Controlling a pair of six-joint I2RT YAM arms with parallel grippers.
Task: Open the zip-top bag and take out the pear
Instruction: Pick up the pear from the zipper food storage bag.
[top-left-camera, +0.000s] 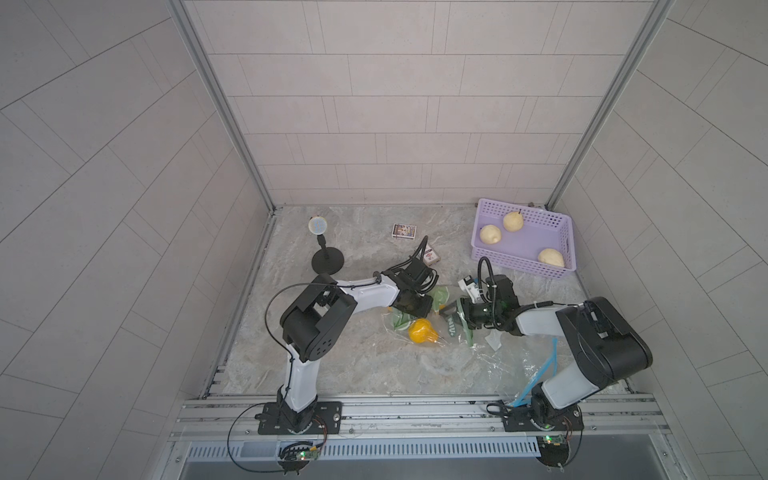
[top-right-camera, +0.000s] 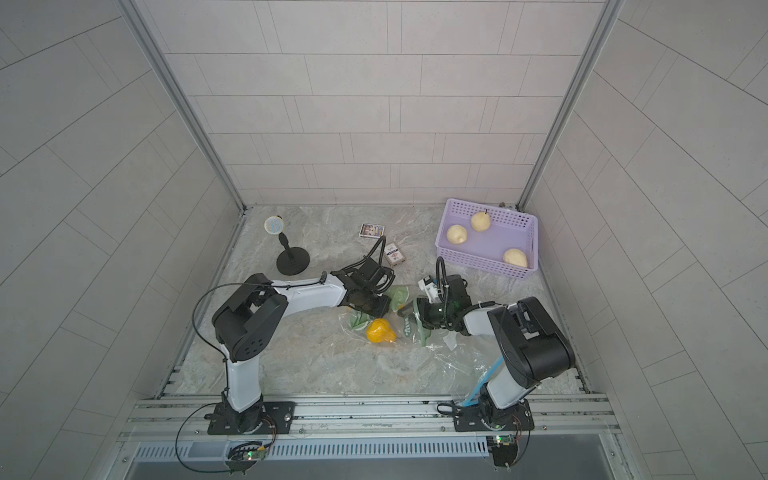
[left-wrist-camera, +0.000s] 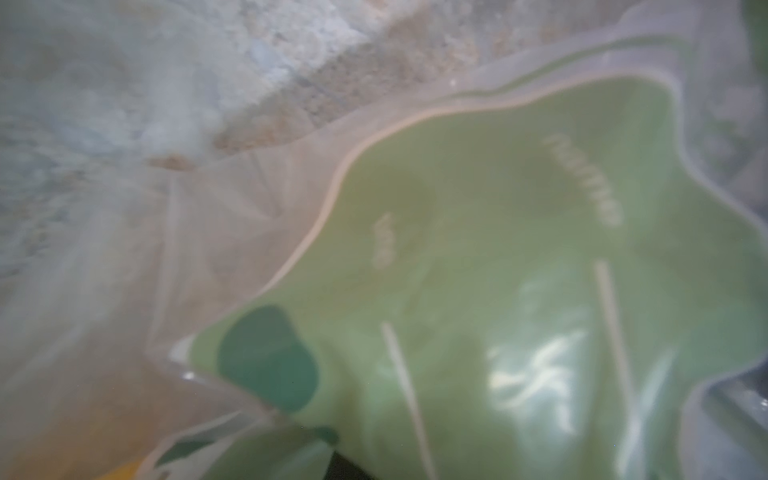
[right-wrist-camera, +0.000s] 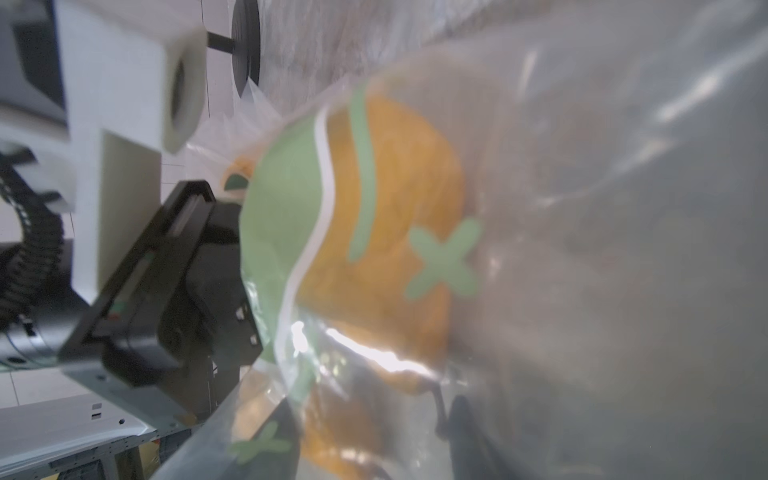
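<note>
On the surface, the clear zip-top bag sprawled under my right fingers, which stood spread over its film. The yellow pear lay inside it, just beside my left fingers, which were pressed together on the bag's green rim.

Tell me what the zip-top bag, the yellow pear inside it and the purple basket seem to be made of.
Bag: thin clear plastic film, glossy, with green print; it wrinkles and throws glare.
Pear: probably plastic imitation; even yellow-orange, smooth surface, though seen only through film.
Basket: rigid lilac plastic, matte, walls pierced in a moulded grid.
</note>
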